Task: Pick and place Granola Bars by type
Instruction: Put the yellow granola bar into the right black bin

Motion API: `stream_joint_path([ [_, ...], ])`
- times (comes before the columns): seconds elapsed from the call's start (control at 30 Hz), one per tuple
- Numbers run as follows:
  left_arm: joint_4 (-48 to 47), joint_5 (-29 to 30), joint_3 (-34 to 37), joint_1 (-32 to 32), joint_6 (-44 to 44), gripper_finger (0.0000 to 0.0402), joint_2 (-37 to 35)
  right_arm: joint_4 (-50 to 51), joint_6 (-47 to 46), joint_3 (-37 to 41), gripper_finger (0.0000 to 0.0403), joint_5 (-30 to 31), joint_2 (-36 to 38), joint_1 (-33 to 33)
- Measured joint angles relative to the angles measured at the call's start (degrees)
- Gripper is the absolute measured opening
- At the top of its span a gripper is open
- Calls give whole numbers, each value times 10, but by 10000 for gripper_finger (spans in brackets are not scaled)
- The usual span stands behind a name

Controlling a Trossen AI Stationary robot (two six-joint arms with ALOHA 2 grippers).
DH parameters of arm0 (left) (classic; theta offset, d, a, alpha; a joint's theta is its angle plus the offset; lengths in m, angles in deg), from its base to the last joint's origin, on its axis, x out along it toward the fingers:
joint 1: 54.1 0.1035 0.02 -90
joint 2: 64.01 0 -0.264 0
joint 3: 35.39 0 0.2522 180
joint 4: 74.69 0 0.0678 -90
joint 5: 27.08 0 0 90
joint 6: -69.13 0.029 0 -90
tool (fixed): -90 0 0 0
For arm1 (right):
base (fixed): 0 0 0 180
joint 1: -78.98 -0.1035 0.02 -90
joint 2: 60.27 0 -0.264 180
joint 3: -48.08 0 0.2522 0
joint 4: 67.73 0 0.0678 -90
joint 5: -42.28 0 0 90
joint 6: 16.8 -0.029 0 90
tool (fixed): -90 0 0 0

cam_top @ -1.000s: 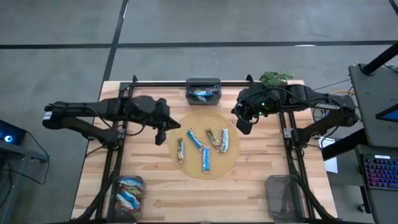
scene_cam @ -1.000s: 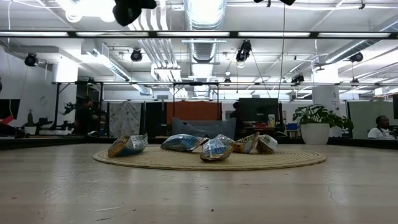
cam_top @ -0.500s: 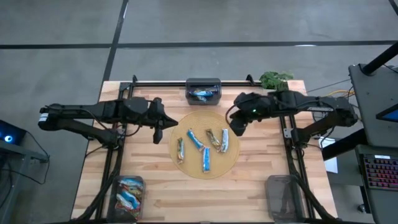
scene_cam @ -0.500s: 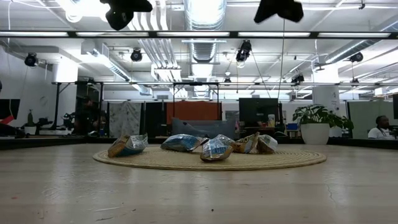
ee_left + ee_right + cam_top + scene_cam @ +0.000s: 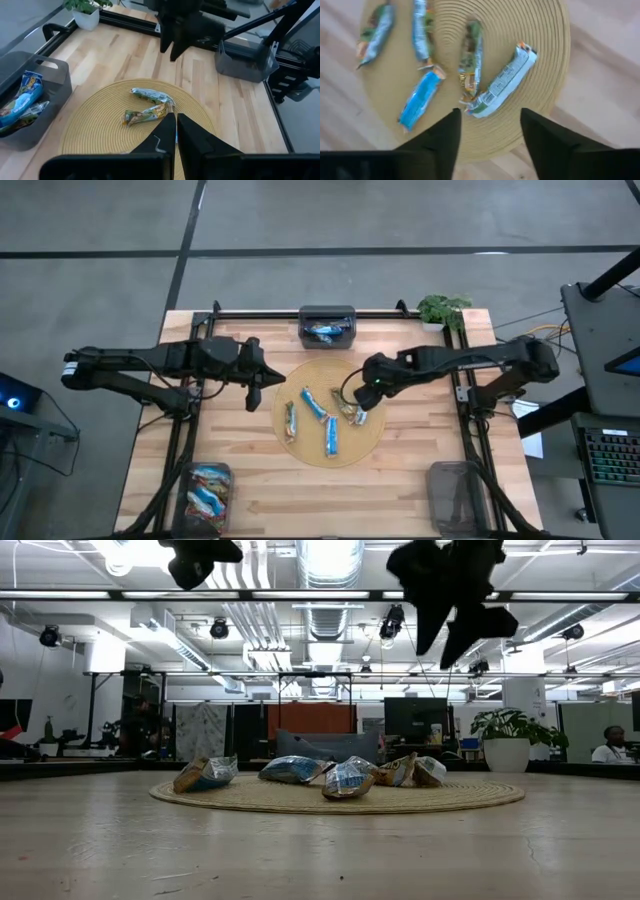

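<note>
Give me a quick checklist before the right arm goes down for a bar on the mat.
1. Right gripper open: ok, jaws stand apart.
2. Right gripper above the woven mat, over the white-wrapped bar: ok.
3. Neighbour clear: not ok, a green-brown bar lies right beside the white one.
4. Left gripper out of the way: ok, shut, at the mat's left edge.
5. Matching bin for that bar: cannot tell.
</note>
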Motion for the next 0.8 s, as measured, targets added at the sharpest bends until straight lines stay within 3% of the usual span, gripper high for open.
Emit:
stream_joint_path([
  [0.17, -1, 0, 0, 0, -1, 0, 0, -16, -45, 4, 257, 1, -44, 0],
  [0.33, -1, 0, 0, 0, 0, 0, 0, -58, -111, 4, 292, 4, -88, 0],
  [0.8, -2, -3, 0, 0, -2, 0, 0, -58, -203, 4, 281, 20, -174, 0],
])
